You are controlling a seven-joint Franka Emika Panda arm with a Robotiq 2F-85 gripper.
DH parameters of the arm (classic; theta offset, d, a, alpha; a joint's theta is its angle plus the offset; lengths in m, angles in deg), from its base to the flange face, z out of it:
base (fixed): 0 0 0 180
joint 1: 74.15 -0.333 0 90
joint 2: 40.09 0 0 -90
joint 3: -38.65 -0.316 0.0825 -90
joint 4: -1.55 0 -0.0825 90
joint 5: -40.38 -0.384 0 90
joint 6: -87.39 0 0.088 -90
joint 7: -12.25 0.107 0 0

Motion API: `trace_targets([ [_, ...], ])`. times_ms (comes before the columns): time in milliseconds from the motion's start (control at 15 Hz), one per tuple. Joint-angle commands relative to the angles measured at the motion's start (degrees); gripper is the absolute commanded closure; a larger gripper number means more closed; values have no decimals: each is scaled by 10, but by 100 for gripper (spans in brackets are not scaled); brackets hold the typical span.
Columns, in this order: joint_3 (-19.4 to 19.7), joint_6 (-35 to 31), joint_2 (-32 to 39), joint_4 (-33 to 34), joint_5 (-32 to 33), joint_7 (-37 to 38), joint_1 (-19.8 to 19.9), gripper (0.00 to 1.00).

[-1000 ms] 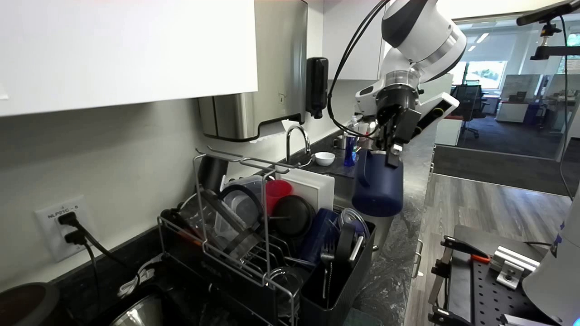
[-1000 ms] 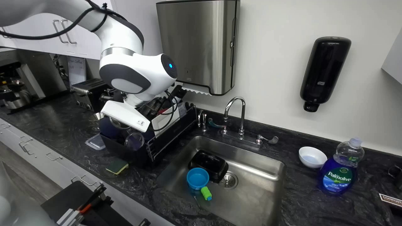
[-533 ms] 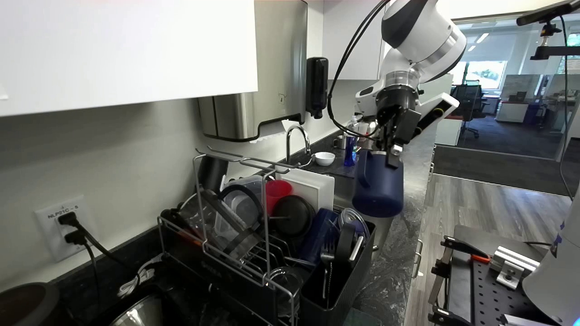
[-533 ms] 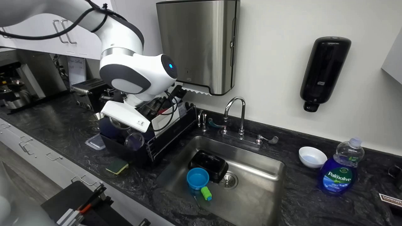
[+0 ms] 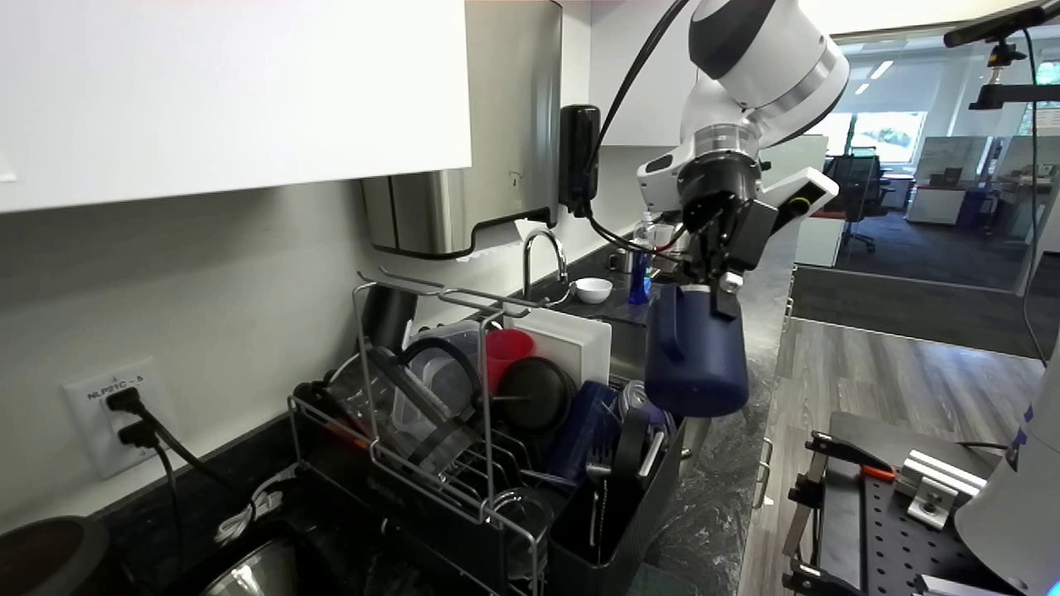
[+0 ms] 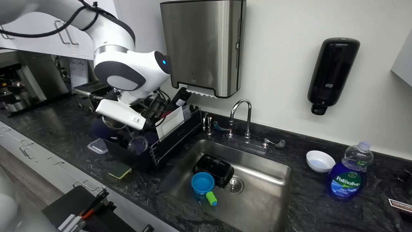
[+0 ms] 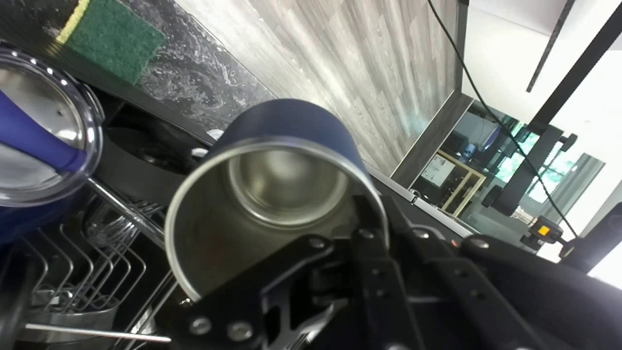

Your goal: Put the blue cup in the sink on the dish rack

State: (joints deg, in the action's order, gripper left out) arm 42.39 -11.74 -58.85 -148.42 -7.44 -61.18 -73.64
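Observation:
The dark blue cup (image 5: 696, 356) hangs in the air, mouth up and slightly tilted, with my gripper (image 5: 722, 294) shut on its rim. In the wrist view, one finger (image 7: 367, 214) reaches inside the cup's steel mouth and the other lies outside the wall. The cup is beside the front end of the black wire dish rack (image 5: 451, 517), partly overlapping the utensil holder in that exterior view. In an exterior view the cup (image 6: 101, 129) shows partly behind my wrist. The grey metal sink (image 6: 257, 206) lies on the rack's far side from the toaster.
The rack is crowded: a red cup (image 5: 507, 352), a white tray (image 5: 571, 339), a black pan lid (image 5: 534, 393) and a utensil holder (image 5: 609, 542). A sponge (image 6: 120, 170) lies on the counter. In the sink are a light blue bowl (image 6: 202, 183) and a black container (image 6: 214, 169).
During the last half second my gripper and the held cup have moved level away from the sink, toward the toaster side. Before that they stood still. The grip is unchanged.

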Motion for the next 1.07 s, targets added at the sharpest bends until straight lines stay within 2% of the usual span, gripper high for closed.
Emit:
trace_targets([
  [0, -17, -23, -25, -10, -39, 3, -15, 98],
  [533, -64, -120, -39, -17, -135, 38, -39, 98],
  [1000, -72, -160, -43, -30, -158, 65, -44, 98],
])
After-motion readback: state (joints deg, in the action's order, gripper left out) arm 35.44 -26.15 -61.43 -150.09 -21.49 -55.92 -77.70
